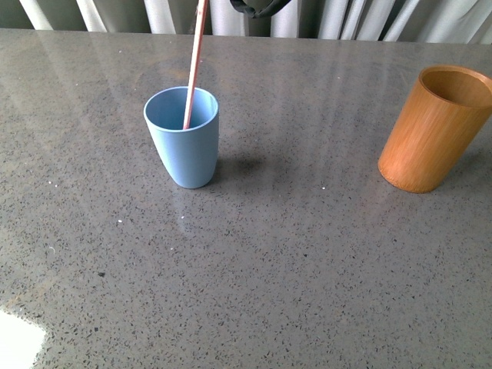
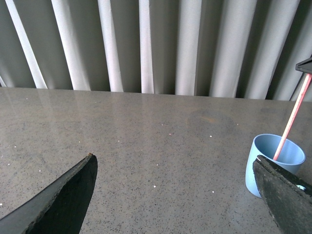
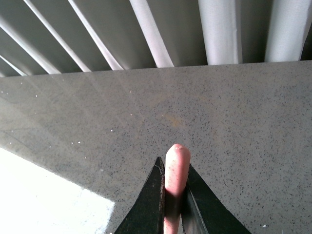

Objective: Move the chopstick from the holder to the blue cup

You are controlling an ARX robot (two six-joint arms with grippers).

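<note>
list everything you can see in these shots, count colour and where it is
chopstick: one, pale pinkish tan, lower end inside the blue cup, leaning, upper end pinched in the right hand
blue cup: one, light blue, upright on the table, left of centre in the front view
holder: one, orange-brown, on the table at the right, empty as far as its inside shows
table: one, grey speckled, under both containers
curtain: one, pale grey pleats, behind the table's far edge
left hand: one, black, open, holding nothing, low over the table beside the blue cup
right hand: one, black, shut on the chopstick's top
</note>
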